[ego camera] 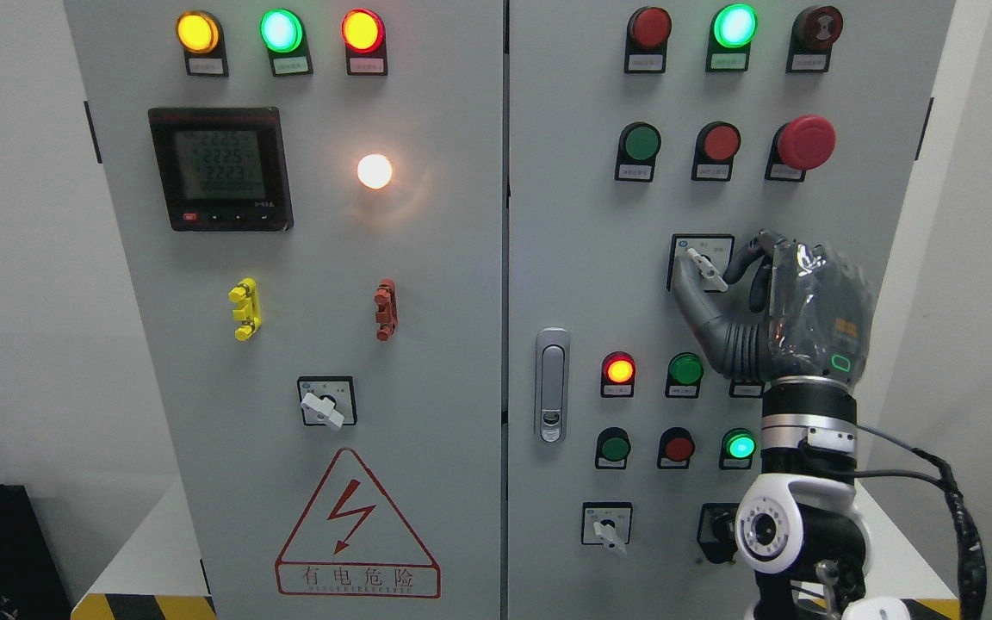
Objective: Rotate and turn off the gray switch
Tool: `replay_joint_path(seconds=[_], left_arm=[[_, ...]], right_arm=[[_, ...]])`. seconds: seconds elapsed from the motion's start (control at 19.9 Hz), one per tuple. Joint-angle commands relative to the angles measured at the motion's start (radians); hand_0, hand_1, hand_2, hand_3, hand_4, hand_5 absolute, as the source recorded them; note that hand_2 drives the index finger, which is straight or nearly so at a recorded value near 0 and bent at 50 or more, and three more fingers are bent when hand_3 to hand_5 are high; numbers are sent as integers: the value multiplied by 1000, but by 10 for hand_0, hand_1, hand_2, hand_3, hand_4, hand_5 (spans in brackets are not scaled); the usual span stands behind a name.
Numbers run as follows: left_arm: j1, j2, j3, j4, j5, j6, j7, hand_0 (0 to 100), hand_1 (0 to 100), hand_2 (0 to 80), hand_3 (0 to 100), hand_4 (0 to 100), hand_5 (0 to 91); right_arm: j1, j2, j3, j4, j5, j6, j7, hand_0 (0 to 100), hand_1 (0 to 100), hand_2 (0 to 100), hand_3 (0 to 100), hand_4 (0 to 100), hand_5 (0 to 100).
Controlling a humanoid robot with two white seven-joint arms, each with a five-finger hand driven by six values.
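Head view is showing the gray rotary switch [706, 269] on the right cabinet door [565, 215], below the red mushroom button [806, 142]. The right hand [793, 310] is pinching its lever between thumb [696, 306] and curled fingers [759, 258], probably bracing to twist it off.

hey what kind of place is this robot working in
Probably an industrial electrical room or a training mock-up: a gray control cabinet with lit indicator lamps, a digital meter and a high-voltage warning triangle. The right robot hand is at a gray switch.
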Motion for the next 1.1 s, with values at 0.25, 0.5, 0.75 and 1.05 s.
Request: replay_joint_path(seconds=[0.25, 0.5, 0.75, 1.05], left_arm=[[-9, 0, 8, -25, 20, 1, -1, 120, 389, 0, 0, 0, 0], [-9, 0, 8, -25, 20, 0, -1, 120, 389, 0, 0, 0, 0], [-9, 0, 8, -25, 20, 0, -1, 120, 389, 0, 0, 0, 0], [-9, 0, 8, -25, 20, 0, -1, 120, 389, 0, 0, 0, 0]], right_arm=[[0, 0, 12, 1, -1, 0, -1, 286, 293, 692, 1000, 1000, 1000], [0, 0, 12, 1, -1, 0, -1, 302, 296, 698, 1000, 1000, 1000], [0, 0, 12, 1, -1, 0, 1, 323, 305, 704, 1000, 1000, 1000], [0, 0, 14, 0, -1, -1, 21, 358, 307, 707, 1000, 1000, 1000]])
